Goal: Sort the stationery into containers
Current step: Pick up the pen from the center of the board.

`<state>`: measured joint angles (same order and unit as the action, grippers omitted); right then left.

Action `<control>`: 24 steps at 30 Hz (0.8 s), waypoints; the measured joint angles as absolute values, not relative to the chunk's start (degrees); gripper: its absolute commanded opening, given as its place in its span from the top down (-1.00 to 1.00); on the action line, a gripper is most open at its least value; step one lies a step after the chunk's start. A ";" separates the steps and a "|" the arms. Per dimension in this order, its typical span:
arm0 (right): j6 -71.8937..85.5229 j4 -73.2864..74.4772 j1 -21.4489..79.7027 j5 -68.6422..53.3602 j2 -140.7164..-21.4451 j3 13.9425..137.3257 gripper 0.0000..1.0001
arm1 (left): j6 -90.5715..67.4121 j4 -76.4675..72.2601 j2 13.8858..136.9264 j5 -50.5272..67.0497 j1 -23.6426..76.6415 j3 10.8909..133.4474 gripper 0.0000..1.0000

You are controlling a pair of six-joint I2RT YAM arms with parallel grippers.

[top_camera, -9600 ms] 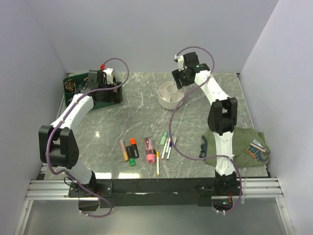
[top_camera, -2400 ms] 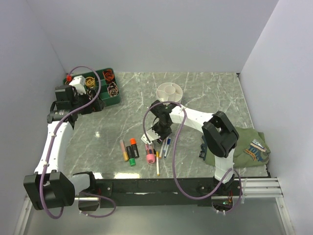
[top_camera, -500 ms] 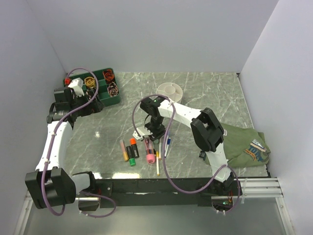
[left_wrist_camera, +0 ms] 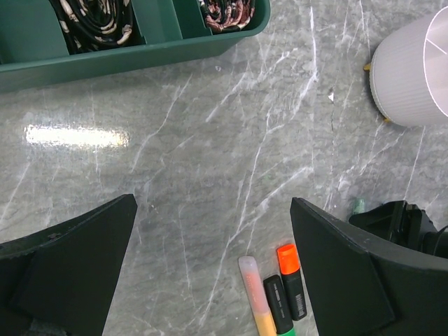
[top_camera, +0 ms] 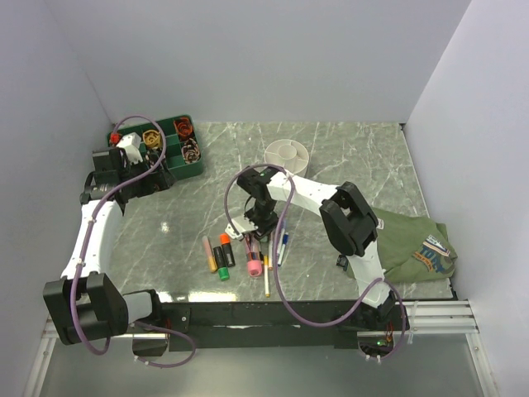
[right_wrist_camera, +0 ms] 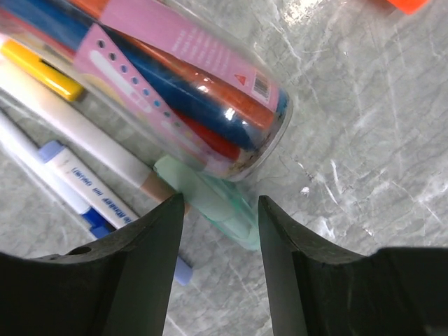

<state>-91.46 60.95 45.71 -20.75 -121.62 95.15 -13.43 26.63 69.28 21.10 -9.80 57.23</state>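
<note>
The pens lie in a loose row at the table's front. A tan marker [top_camera: 209, 254], a green-capped black marker [top_camera: 221, 265] and an orange-capped black marker [top_camera: 226, 248] lie left of a thick pink one [top_camera: 254, 258], a thin yellow pen [top_camera: 266, 279] and white blue-capped pens [top_camera: 283, 246]. My right gripper [top_camera: 253, 231] is low over them and open. In its wrist view its jaws [right_wrist_camera: 218, 210] flank a pale green pen cap [right_wrist_camera: 210, 199] under the pink tube [right_wrist_camera: 189, 84]. The white bowl [top_camera: 288, 154] stands behind. My left gripper [top_camera: 149, 176] is open and empty [left_wrist_camera: 213, 203].
A dark green tray [top_camera: 169, 147] with coiled bands stands at the back left, next to my left gripper. An olive-green cloth pouch [top_camera: 413, 248] lies at the right front beside the right arm's base. Grey walls close in the table.
My right arm has swung from the white bowl down to the pens and lowered its open jaws around the green cap. My left arm has pulled back from over the tray.
</note>
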 measured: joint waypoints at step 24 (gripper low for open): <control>-88.84 62.74 42.50 -20.05 -121.56 96.42 0.92 | -14.48 25.50 73.30 22.74 -10.11 59.18 -0.99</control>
<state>-88.84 62.74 42.50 -20.05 -121.56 96.42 -14.48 25.50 73.30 22.74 -10.11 59.18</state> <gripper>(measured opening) 0.219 0.995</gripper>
